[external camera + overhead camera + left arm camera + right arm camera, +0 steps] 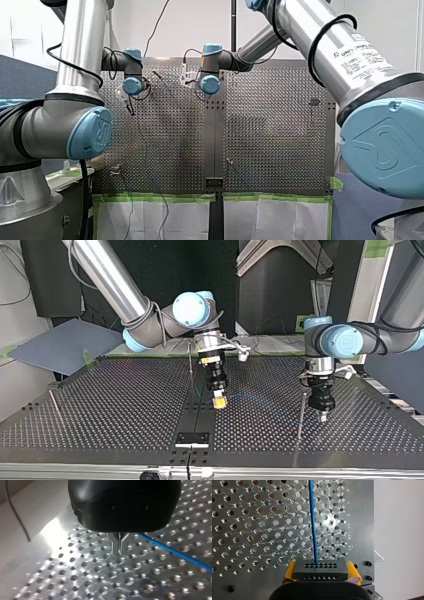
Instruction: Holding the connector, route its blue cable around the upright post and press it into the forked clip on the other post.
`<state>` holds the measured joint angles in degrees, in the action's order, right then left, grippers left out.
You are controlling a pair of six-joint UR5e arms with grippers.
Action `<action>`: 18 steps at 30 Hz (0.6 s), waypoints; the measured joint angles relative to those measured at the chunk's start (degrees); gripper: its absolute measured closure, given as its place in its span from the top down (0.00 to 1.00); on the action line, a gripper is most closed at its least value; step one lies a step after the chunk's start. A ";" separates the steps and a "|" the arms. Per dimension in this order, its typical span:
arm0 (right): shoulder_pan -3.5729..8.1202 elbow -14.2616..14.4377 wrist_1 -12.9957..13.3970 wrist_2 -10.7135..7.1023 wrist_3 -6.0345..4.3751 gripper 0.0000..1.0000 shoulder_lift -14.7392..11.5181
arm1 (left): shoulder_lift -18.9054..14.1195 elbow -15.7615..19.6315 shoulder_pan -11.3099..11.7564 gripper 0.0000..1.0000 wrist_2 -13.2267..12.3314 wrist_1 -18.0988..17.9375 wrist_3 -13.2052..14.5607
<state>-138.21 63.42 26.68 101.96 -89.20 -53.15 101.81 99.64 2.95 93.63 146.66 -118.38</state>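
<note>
- Perforated table is filling the scene.
- My right gripper is pinching the connector, its blue cable running far.
- My left gripper is hovering, fingers nearly touching, holding nothing.

Perforated table of shiny bare metal, connector of matt dark plastic, cable smooth-sheathed

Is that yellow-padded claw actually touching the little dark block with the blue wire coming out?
Touching. The right wrist view shows my right gripper with its yellow pads pressed against both ends of the connector, no gap on either side.
</note>
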 joint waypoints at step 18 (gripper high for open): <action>-0.15 0.00 -1.05 -0.08 -0.01 0.00 0.06 | 0.00 0.00 1.07 0.22 -9.09 6.11 4.58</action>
<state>-138.35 63.42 25.63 101.87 -89.21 -53.09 101.81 99.65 4.02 84.54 152.78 -113.80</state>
